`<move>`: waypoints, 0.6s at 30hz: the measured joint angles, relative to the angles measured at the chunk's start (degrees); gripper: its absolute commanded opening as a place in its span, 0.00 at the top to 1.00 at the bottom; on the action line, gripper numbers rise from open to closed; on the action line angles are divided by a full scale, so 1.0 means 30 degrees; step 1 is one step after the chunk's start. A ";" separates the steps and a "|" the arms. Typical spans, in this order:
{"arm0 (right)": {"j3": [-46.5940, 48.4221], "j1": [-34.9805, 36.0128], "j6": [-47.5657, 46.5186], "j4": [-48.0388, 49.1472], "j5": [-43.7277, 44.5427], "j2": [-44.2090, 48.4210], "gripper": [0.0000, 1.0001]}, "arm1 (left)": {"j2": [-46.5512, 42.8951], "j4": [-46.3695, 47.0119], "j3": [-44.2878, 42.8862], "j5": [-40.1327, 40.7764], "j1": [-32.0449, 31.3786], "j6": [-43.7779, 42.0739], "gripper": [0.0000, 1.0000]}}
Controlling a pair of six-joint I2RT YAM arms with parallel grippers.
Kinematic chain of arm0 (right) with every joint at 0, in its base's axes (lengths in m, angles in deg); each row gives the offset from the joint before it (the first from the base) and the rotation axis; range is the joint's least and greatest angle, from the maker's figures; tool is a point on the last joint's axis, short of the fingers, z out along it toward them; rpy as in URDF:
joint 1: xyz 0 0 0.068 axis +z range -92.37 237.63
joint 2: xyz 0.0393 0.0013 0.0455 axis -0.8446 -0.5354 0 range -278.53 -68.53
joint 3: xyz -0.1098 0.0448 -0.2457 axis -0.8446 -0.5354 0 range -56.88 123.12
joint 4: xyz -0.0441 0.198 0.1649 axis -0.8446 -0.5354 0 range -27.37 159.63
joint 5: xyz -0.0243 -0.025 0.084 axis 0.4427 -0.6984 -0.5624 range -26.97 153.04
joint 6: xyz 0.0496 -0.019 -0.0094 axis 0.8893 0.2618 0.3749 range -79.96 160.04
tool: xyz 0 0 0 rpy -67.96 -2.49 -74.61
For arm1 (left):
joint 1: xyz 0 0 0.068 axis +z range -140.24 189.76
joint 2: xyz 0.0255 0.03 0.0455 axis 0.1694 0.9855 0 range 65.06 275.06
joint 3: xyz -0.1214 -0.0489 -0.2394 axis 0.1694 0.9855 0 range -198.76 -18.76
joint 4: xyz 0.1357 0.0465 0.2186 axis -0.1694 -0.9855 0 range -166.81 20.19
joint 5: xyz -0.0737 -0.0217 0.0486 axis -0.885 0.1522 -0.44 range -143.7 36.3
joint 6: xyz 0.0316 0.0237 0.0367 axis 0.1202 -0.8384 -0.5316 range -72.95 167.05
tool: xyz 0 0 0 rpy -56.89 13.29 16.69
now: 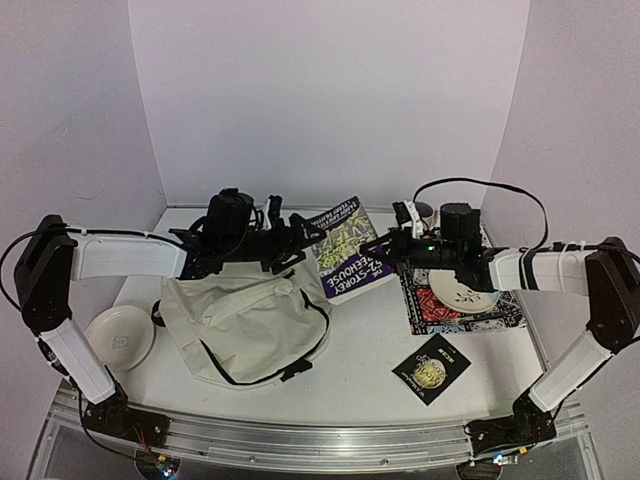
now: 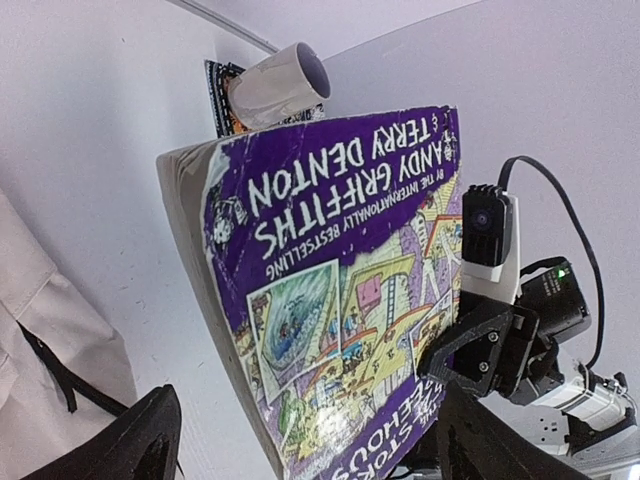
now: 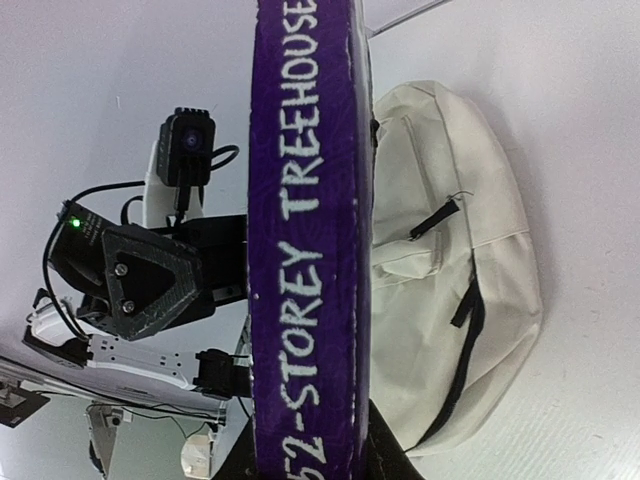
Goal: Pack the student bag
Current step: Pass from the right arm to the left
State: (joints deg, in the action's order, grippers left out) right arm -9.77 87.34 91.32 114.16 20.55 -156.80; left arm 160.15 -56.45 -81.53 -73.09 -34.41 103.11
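You have the white table (image 1: 360,410) carrying everything, and the cream student bag (image 1: 245,320) lies flat on it, left of centre, its black zipper lines facing up. Just off the bag's far right corner sits the purple book (image 1: 352,250), cover up and tilted. Whether any edge of it touches the table cannot be told. Your right fingers (image 3: 385,465) are clamped on the book at its side away from the bag, the spine running straight between them. Your left fingers (image 2: 140,440) stand spread wide on the bag side of the book, with a gap showing beside it, so they grip nothing. Well to the right of the bag lies a red-and-blue patterned mat (image 1: 500,318) with a patterned plate (image 1: 462,290) resting on it. Just beside the bag's left edge is a plain white plate (image 1: 120,338). Right of the bag, toward the arm bases, lies a small black booklet (image 1: 432,368). Beyond the book, farther from the bag, there is a pale mug (image 2: 280,85).
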 measured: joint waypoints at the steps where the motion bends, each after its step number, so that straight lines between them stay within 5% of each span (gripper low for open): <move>1: -0.0053 0.0182 0.0323 0.0340 0.0025 0.0010 1.00 | -0.0224 0.0290 0.0387 -0.0013 0.0000 0.0181 0.08; 9: -0.0318 0.1549 0.2487 0.3366 0.0045 0.0766 1.00 | -0.1487 0.3107 0.2725 -0.0285 0.0000 0.1760 0.09; 14: -0.0332 0.2070 0.3752 0.5033 0.0099 0.0801 1.00 | -0.1735 0.6085 0.3601 -0.1104 0.0000 0.2867 0.19; 18: -0.0339 0.2186 0.4731 0.6241 0.0023 0.0794 1.00 | -0.2002 0.8759 0.4562 -0.1678 -0.0007 0.3881 0.38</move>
State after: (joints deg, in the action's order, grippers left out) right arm -10.79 93.90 105.51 132.89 20.62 -154.42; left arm 154.14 -30.18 -67.84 -78.12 -34.43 114.75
